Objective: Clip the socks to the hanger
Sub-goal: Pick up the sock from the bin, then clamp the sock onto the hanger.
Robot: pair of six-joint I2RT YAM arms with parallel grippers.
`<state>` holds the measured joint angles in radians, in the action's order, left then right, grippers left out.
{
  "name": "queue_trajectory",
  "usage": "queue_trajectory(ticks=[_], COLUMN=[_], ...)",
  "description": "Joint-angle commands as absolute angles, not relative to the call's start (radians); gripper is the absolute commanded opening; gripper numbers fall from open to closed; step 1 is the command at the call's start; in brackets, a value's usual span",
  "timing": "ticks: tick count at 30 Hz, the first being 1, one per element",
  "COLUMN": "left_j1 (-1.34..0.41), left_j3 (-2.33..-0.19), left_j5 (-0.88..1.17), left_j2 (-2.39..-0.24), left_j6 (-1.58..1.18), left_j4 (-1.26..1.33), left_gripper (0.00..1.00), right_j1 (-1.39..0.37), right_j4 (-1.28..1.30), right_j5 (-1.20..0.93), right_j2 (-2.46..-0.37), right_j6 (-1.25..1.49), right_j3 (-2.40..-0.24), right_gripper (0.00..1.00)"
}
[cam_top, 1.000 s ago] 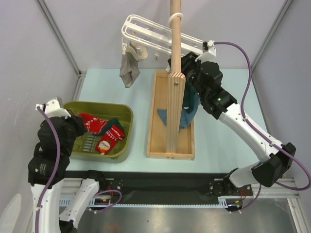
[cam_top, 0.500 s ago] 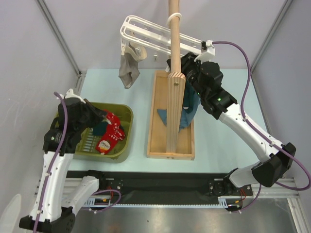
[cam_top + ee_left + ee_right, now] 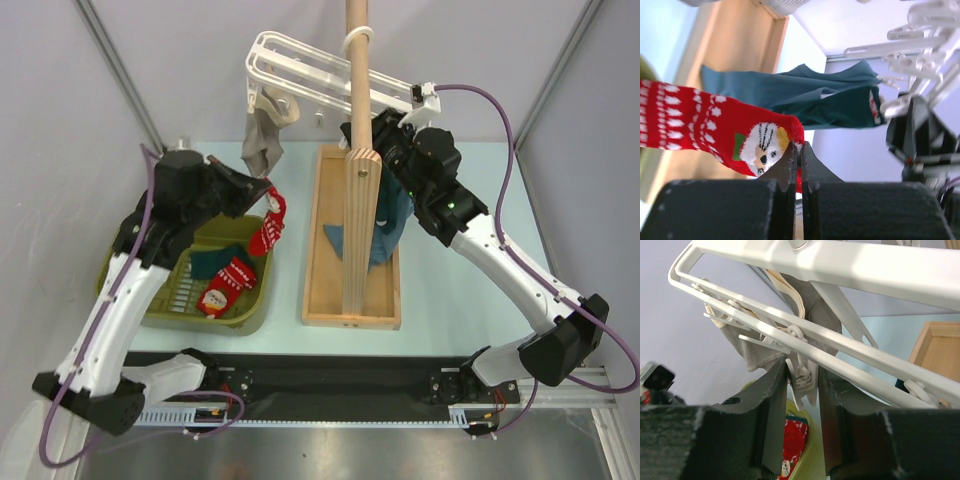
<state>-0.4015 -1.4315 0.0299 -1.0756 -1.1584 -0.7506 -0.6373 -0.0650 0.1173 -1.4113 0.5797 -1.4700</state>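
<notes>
My left gripper point(image 3: 258, 191) is shut on the toe edge of a red sock point(image 3: 268, 226) with a white pattern. The sock hangs in the air above the basket's far right corner, left of the wooden stand. In the left wrist view the closed tips point(image 3: 801, 146) pinch the red sock point(image 3: 705, 125). The white slatted hanger point(image 3: 300, 66) hangs on the pole. My right gripper point(image 3: 803, 376) reaches under the hanger point(image 3: 850, 262), shut on one white clip peg point(image 3: 805, 379). Another red sock point(image 3: 226, 289) and a teal sock point(image 3: 214, 262) lie in the basket.
The olive-green basket point(image 3: 256, 300) stands at the front left. A wooden pole point(image 3: 359, 150) rises from a wooden tray base point(image 3: 322, 260). A grey-beige sock point(image 3: 262, 146) is clipped at the hanger's left end. A blue garment point(image 3: 388, 222) hangs behind the pole.
My left arm has risen out of the basket and swung up and right with the red sock. The right arm has not moved.
</notes>
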Motion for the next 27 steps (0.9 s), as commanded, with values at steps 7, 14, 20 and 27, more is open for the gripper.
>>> queue_trajectory(ticks=[7, 14, 20, 27], left_j1=[-0.495, -0.515, -0.532, -0.538], left_j3=[-1.641, -1.845, -2.095, -2.189], left_j5=[-0.057, -0.011, 0.077, 0.083], left_j2=[-1.284, -1.471, -1.684, -1.732], left_j6=[-1.368, -1.496, -1.568, -1.653], left_j4=[-0.670, -0.827, -1.037, -1.163], left_gripper=[0.00, 0.00, 0.00, 0.00], right_j1=[-0.634, -0.635, -0.638, -0.640], right_j4=[-0.086, -0.092, -0.118, -0.129], right_j5=[0.040, 0.018, 0.009, -0.026], right_j2=[-1.399, -1.397, -1.399, -1.401], right_j6=[0.545, 0.538, 0.535, 0.514], right_j3=[-1.463, -1.462, -1.450, -1.444], right_gripper=[0.00, 0.00, 0.00, 0.00])
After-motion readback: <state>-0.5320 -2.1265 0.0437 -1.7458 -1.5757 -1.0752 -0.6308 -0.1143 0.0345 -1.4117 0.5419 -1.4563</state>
